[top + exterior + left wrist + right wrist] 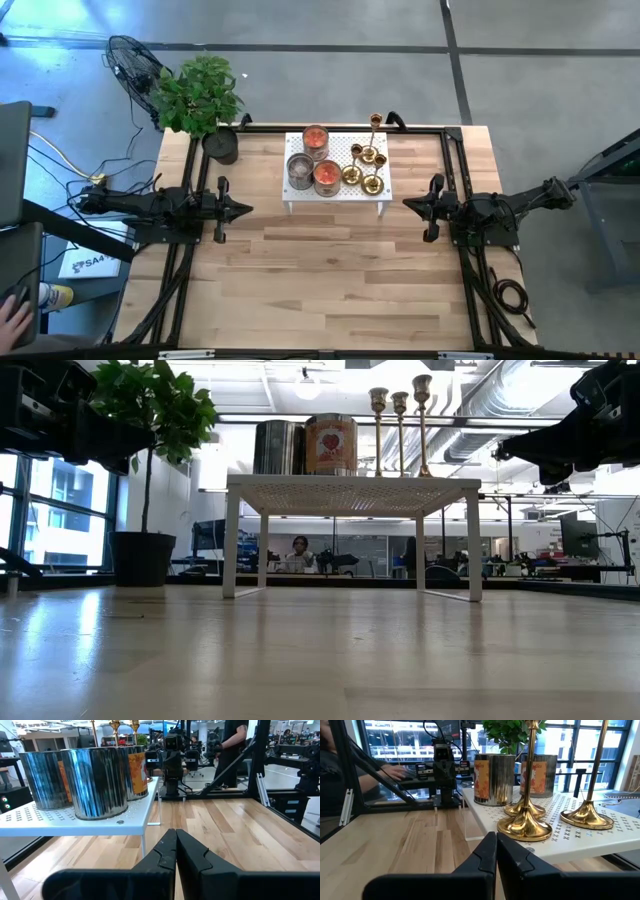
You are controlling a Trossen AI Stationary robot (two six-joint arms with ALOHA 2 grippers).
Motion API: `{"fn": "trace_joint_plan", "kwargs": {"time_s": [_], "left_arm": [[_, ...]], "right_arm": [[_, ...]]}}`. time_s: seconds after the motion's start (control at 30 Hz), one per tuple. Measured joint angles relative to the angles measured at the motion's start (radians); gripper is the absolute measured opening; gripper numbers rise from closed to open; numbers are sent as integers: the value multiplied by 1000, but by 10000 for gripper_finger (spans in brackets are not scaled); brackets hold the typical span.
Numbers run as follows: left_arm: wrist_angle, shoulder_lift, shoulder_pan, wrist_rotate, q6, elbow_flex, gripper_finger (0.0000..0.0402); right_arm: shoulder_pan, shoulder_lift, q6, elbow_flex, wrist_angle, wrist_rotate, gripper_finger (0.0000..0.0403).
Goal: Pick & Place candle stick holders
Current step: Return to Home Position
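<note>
Several gold candle stick holders [366,165] stand by their round bases on the right half of a small white perforated stand [340,196] at the table's far middle; they also show in the low view [400,430] and the right wrist view [524,826]. My left gripper [246,209] is shut and empty, left of the stand. My right gripper [408,204] is shut and empty, right of the stand. In each wrist view the fingers meet, left [176,845] and right [496,847].
On the stand's left half stand two jars with orange-red candles [316,140] [327,176] and a grey metal tin [300,171]. A potted plant [200,100] stands at the table's far left corner. The near half of the wooden table [320,290] is bare wood.
</note>
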Motion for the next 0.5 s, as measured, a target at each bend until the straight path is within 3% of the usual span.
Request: {"fn": "trace_joint_plan", "kwargs": {"time_s": [0.5], "left_arm": [[0,0,0,-1,0,0,1]], "right_arm": [[0,0,0,0,0,0,5]]}}
